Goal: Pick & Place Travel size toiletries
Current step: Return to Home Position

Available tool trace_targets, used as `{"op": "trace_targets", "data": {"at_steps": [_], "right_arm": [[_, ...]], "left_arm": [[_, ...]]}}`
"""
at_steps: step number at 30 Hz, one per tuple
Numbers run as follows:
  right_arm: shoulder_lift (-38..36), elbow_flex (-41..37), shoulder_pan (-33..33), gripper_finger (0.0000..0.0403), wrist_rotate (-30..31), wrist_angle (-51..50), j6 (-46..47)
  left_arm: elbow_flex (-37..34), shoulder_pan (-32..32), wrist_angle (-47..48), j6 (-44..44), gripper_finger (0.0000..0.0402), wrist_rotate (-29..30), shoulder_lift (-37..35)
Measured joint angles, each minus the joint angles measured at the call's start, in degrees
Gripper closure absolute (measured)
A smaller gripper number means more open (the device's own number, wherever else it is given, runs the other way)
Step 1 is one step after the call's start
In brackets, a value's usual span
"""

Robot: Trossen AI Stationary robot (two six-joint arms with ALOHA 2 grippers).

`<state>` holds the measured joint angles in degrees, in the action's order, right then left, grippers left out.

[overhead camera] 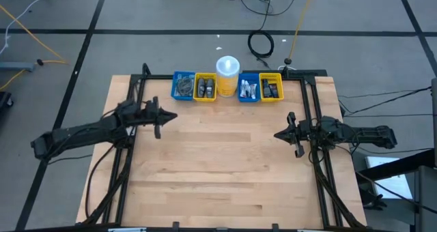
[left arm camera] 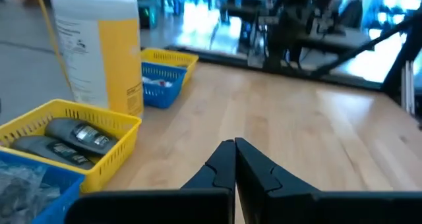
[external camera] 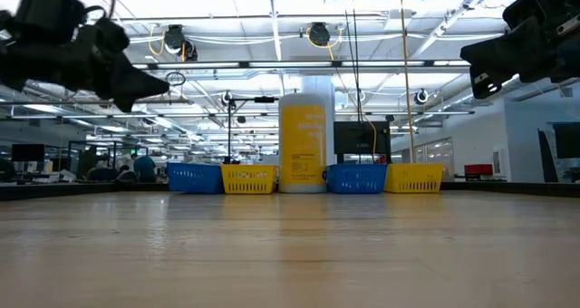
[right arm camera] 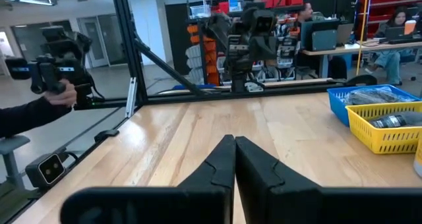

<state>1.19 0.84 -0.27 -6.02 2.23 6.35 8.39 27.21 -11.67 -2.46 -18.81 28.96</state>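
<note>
Both fingers (left arm camera: 221, 163) of your left gripper (left arm camera: 234, 141) are pressed together tip to tip, with nothing between them. It hangs over the bare wood at the left side of the table (overhead camera: 225, 164), well apart from the bins. Your right gripper (right arm camera: 234, 138) is in the same state: its fingers (right arm camera: 254, 163) are closed on each other and empty, above the table's right side.

All the toiletries sit in the row of bins along the far edge. The left blue bin (overhead camera: 175, 77) holds grey items in crinkled clear wrap (overhead camera: 184, 87). Just beside it, the left yellow bin (left arm camera: 112, 122) holds dark bottles (left arm camera: 76, 135) lying on their sides, each with a silvery label whose print you cannot read. A tall yellow cup (overhead camera: 227, 74) with a white lid stands between the two pairs of bins. Its white panel carries lines of dark text, too small to make out. The right blue bin (overhead camera: 240, 97) holds a white-silver tube (overhead camera: 247, 89), and the right yellow bin (overhead camera: 271, 75) holds more dark items (overhead camera: 272, 89).

Beyond the table's near edge, a person's hand (right arm camera: 60, 97) grips a dark device.
</note>
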Motion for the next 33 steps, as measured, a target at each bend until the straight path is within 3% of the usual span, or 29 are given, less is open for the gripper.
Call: {"op": "trace_targets", "data": {"at_steps": [4,6,19,23,29,33], "right_arm": [[0.0,0.0,0.0,0.0401,0.0,0.0,0.0],[0.0,0.0,0.0,0.0402,0.0,0.1,0.0],[0.0,0.0,0.0,0.0401,0.0,0.1,0.0],[0.0,0.0,0.0,0.0399,0.0,0.1,0.0],[0.0,0.0,0.0,0.0401,0.0,0.1,0.0],[0.0,0.0,0.0,0.0400,0.0,0.1,0.0]], "left_arm": [[-7.2,-4.5,-6.0,-3.1,0.0396,7.0,-8.1],[-7.3,-6.3,-3.6,-3.6,0.0395,9.3,-10.9],[-7.2,-8.7,-4.8,-4.9,0.0394,9.8,-12.9],[-7.5,-10.0,-1.4,-4.3,0.0394,11.7,-15.1],[-7.5,-14.3,10.8,2.4,0.0394,19.0,-25.0],[-7.2,-16.0,11.2,7.4,0.0394,20.7,-28.7]]}}
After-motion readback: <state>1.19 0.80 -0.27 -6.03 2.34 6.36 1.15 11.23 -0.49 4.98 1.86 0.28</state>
